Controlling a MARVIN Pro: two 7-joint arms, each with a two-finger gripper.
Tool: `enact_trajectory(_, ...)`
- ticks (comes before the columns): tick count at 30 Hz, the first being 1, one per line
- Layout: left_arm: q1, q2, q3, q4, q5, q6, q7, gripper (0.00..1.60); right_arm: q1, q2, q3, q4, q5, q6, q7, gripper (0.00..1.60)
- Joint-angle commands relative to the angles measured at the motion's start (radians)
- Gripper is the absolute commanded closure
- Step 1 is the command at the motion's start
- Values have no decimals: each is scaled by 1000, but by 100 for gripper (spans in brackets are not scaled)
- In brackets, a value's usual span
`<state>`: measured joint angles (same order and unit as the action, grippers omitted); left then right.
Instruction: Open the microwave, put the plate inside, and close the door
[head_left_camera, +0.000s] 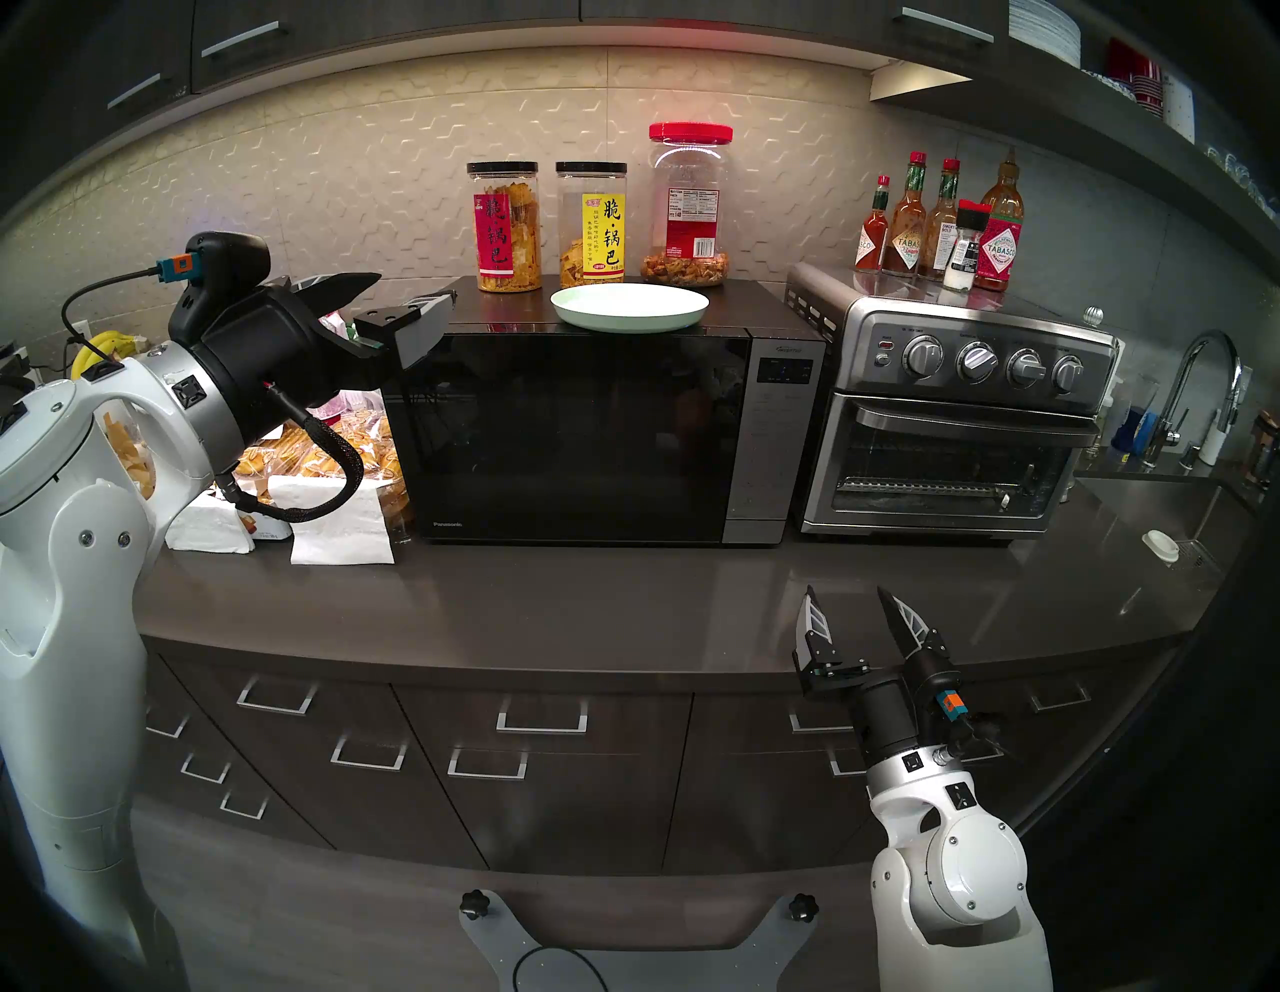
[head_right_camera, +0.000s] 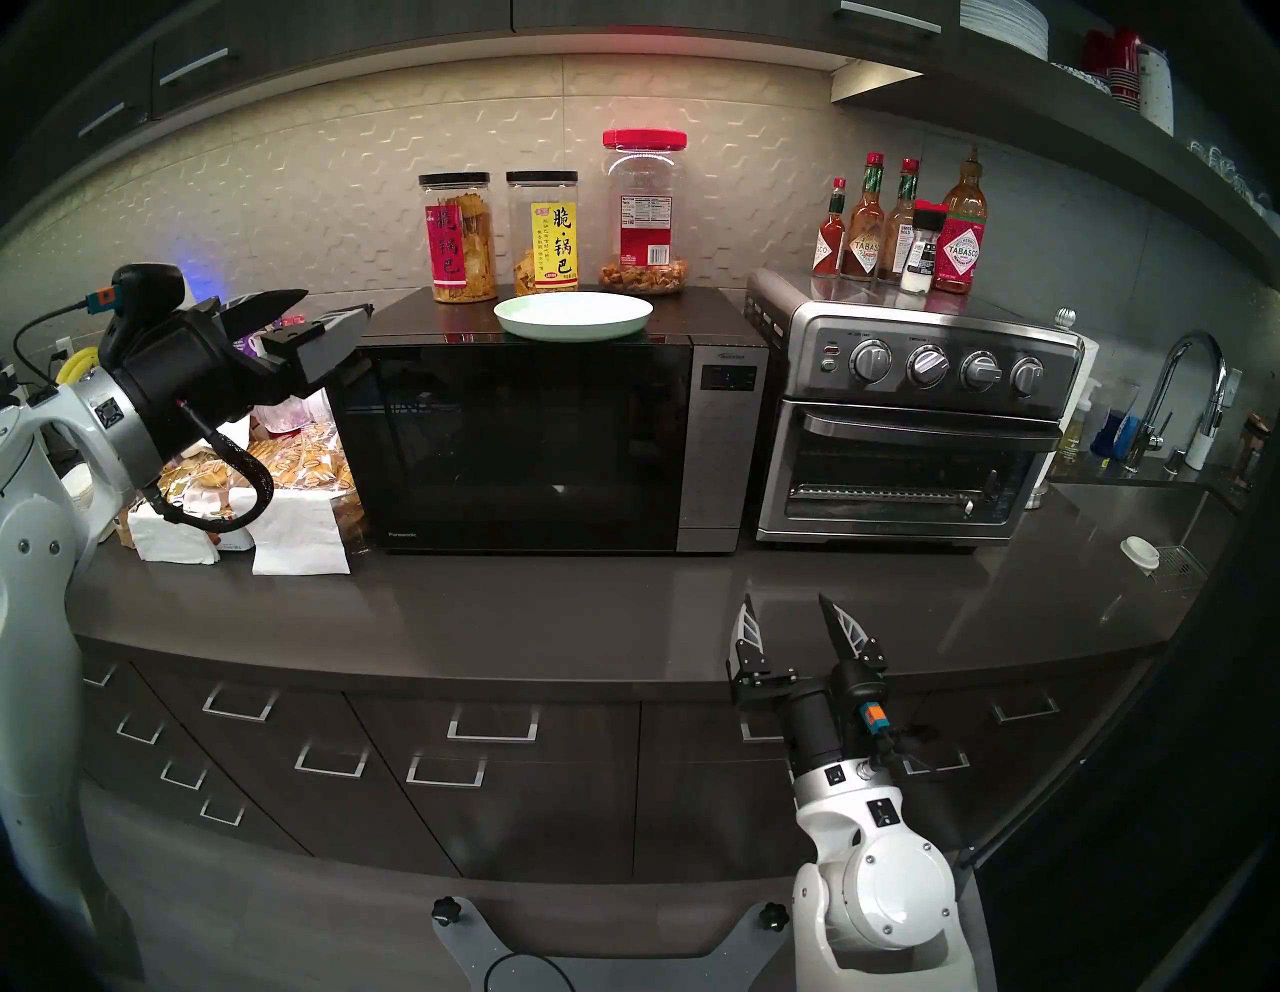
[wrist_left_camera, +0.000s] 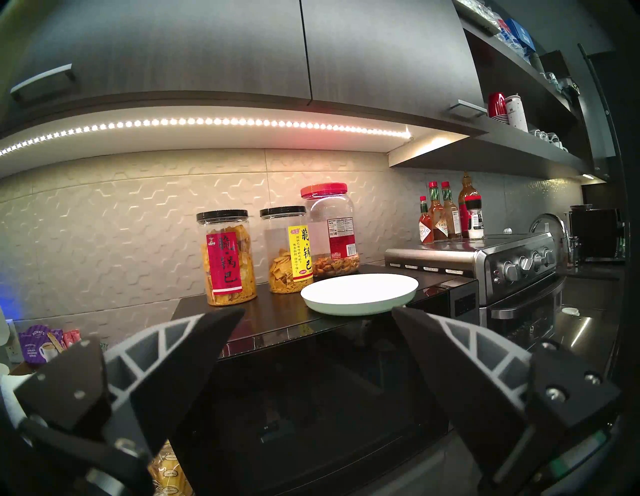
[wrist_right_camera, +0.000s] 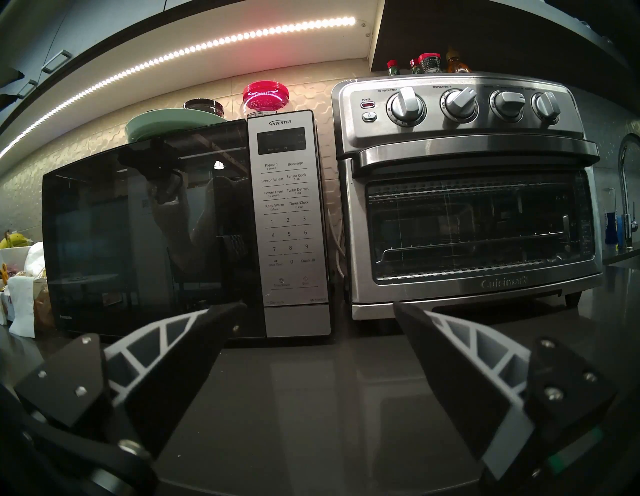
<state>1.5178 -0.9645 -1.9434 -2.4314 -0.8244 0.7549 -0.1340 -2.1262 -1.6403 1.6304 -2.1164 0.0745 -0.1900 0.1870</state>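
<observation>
The black microwave (head_left_camera: 783, 415) stands on the counter with its dark glass door (head_left_camera: 568, 436) shut. A pale mint-green plate (head_left_camera: 629, 305) lies on the microwave's top, near the front edge. My left gripper (head_left_camera: 415, 291) hovers open at the microwave's top left corner, level with the plate (wrist_left_camera: 360, 291) and well left of it, holding nothing. My right gripper (head_left_camera: 845, 590) is open and empty low over the counter. It points at the gap between the control panel (wrist_right_camera: 289, 214) and the toaster oven. In the right wrist view the door (wrist_right_camera: 145, 225) reflects the room.
Three snack jars (head_left_camera: 589, 225) stand behind the plate. A stainless toaster oven (head_left_camera: 963, 429) with sauce bottles (head_left_camera: 942, 222) on top sits right of the microwave. Snack packs and napkins (head_left_camera: 339, 512) crowd its left side. A sink (head_left_camera: 1177, 499) and faucet are far right.
</observation>
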Motion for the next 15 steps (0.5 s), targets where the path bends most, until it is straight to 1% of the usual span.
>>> enact_trajectory(1, -7, 1, -2, -12, 2, -9, -1, 0, 3, 2, 0, -24, 0, -3, 2, 0)
enact_trajectory(15, -6, 2, -2, -12, 1, -10, 0, 0, 3, 2, 0, -24, 0, -3, 2, 0)
